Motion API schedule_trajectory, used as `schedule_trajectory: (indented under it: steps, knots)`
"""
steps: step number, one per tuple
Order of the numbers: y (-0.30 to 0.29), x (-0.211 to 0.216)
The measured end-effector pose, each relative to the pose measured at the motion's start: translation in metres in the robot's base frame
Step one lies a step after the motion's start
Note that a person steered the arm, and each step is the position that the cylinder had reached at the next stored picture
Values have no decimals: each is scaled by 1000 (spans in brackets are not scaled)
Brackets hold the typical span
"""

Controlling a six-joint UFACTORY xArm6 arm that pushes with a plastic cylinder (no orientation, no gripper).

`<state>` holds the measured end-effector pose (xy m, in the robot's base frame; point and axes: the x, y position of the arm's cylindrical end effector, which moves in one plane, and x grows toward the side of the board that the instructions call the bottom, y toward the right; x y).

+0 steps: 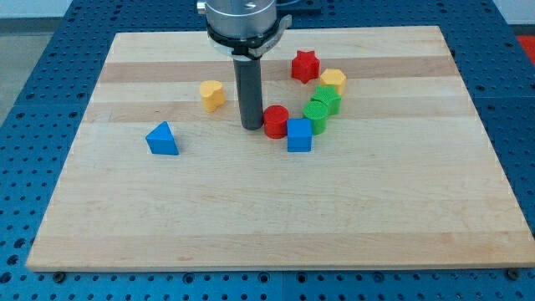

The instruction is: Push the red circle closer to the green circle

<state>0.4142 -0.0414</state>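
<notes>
The red circle (276, 120) sits near the board's middle. My tip (252, 126) stands just to its left, touching or almost touching it. The green circle (325, 99) lies up and to the right of the red circle, a short gap away. A second green block (316, 115) sits just above and right of the green circle, away from the blue cube (299, 135), which rests against the red circle's lower right.
A red star (306, 65) is at the upper right, with a yellow hexagon (333, 81) just below right of it, touching the second green block. A yellow heart-like block (212, 94) lies left of the rod. A blue triangle (163, 139) is farther left. The wooden board (267, 226) ends at blue table edges.
</notes>
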Motion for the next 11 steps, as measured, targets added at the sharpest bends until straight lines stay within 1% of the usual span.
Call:
schedule_trajectory:
  steps: [2,3,4,7,10,11]
  knots:
    - [-23,8]
    - [-24,30]
    - [-11,37]
    - [12,35]
    - [17,16]
    - [17,16]
